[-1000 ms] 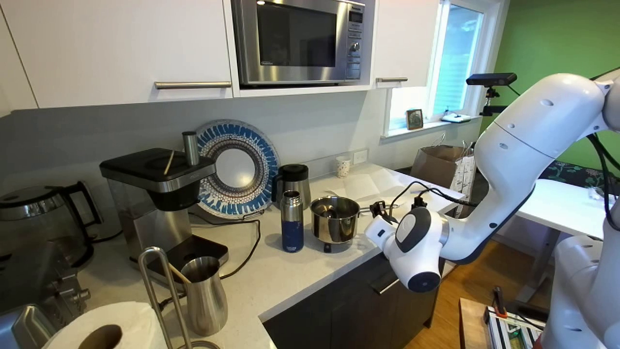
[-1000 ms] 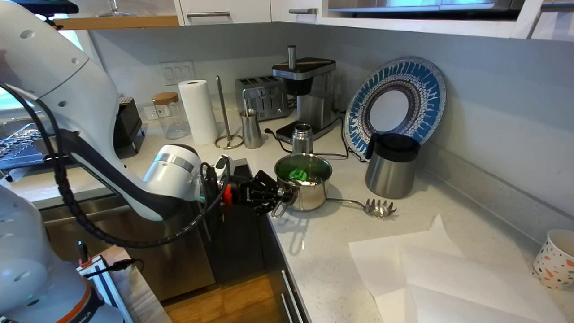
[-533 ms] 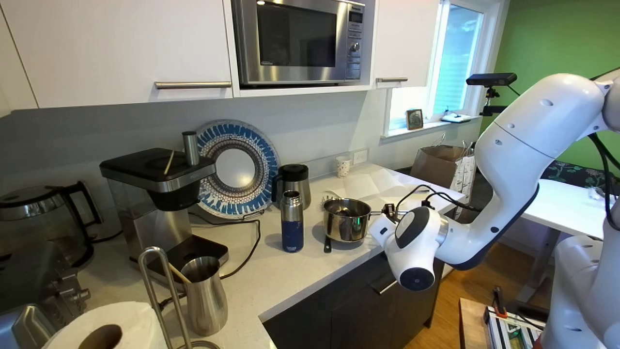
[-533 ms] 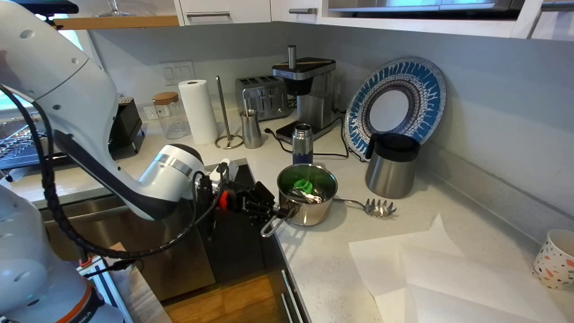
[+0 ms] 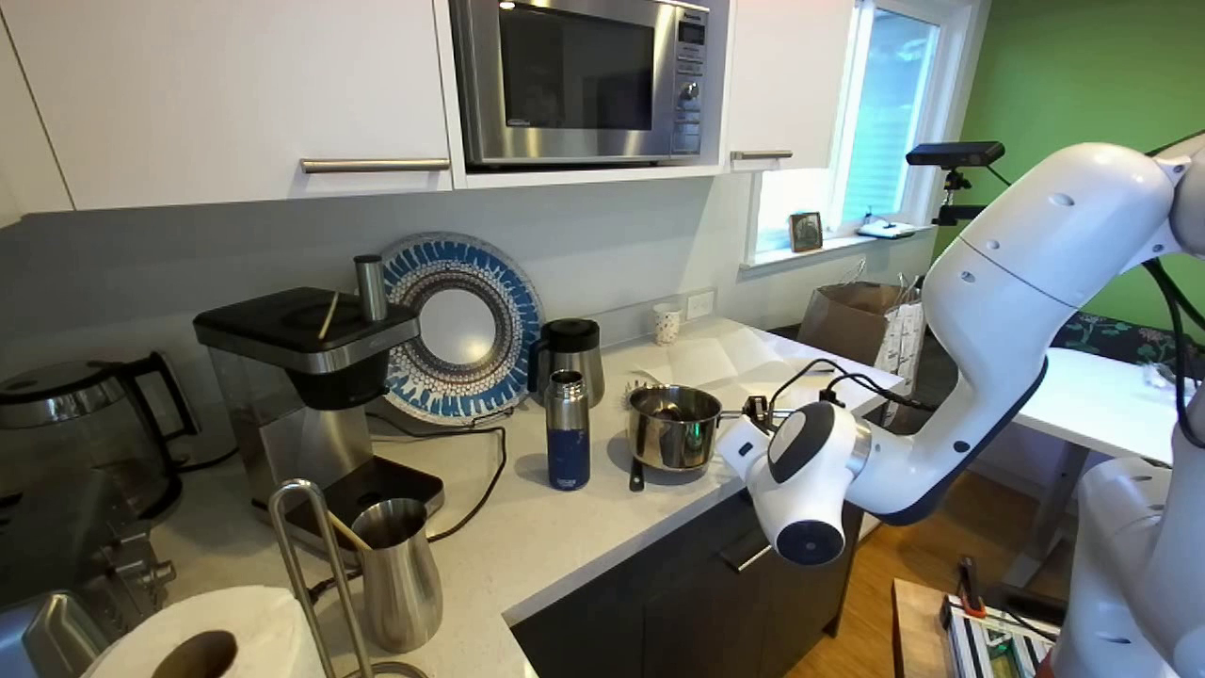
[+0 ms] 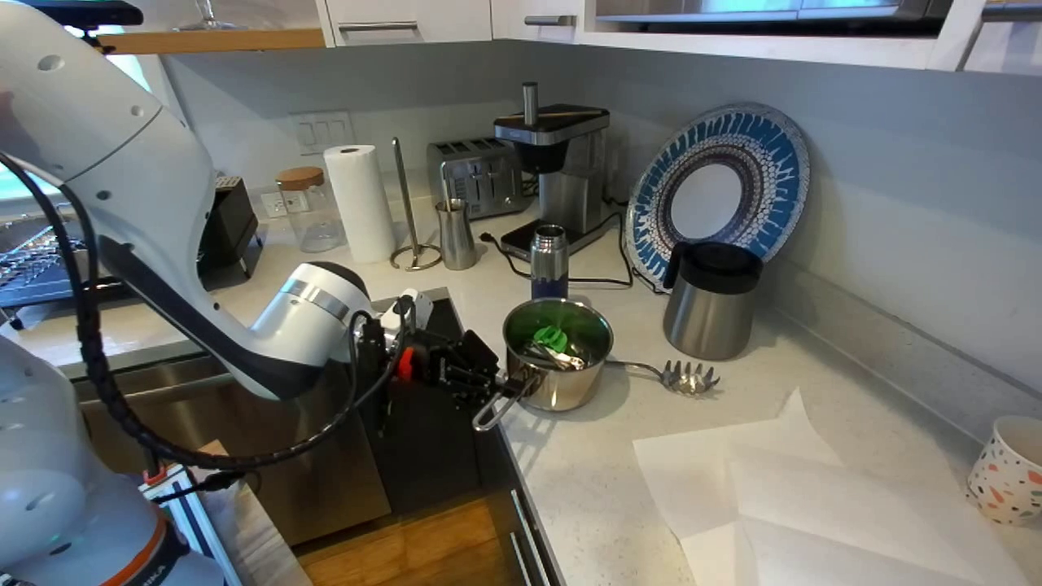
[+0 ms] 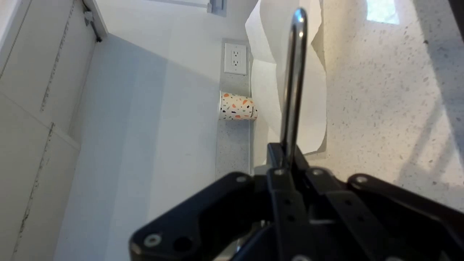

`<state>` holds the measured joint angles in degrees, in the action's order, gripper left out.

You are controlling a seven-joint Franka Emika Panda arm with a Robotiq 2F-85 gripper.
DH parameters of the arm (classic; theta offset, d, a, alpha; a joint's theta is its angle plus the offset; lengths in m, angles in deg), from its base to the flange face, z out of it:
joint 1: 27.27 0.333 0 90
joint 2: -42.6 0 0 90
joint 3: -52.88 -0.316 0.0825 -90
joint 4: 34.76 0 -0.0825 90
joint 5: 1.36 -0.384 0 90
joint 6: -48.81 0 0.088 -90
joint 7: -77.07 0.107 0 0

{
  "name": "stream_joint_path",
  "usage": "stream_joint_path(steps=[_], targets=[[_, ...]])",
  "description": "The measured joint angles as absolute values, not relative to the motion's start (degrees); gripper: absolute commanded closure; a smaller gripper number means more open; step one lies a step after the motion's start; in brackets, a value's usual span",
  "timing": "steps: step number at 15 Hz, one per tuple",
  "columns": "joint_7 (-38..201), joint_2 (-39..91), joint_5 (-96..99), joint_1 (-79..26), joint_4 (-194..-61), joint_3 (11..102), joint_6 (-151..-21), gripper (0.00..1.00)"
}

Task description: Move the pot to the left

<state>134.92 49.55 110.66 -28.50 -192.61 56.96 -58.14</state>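
Observation:
The pot is a small shiny steel saucepan that shows in both exterior views (image 5: 674, 437) (image 6: 562, 389). It stands upright at the counter's front edge, with a green item (image 6: 551, 338) and metal pieces inside. My gripper (image 6: 516, 382) is shut on the pot's looped wire handle (image 6: 491, 413). In the wrist view the fingertips (image 7: 289, 154) pinch the handle (image 7: 295, 76), whose loop points up in the picture. The pot's body is out of the wrist view. I cannot tell whether its base touches the counter.
A dark-blue tumbler (image 5: 568, 452) stands close beside the pot. A serving spoon (image 6: 688, 379) lies by the pot, its handle (image 5: 637, 476) partly hidden by it. A steel jug (image 6: 710, 317), white paper (image 6: 781, 496) and a speckled cup (image 6: 1005, 472) are also on the counter.
Since one second ago, the gripper and pot have moved away from the tumbler, toward the paper. Between half a second ago and now nothing visibly moves. The gripper stays shut on the handle.

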Motion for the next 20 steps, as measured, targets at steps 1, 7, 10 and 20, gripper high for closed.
stream_joint_path(steps=[1,7,10,20], targets=[[134.7,49.2,110.1,-28.4,-192.6,56.8,-57.5,0.99],[135.6,45.5,101.1,-25.5,-192.7,51.3,-40.1,0.99],[136.6,44.3,98.4,-23.2,-192.7,48.4,-33.8,0.99],[136.8,41.5,97.9,-16.2,-192.6,40.6,-30.6,0.99]])
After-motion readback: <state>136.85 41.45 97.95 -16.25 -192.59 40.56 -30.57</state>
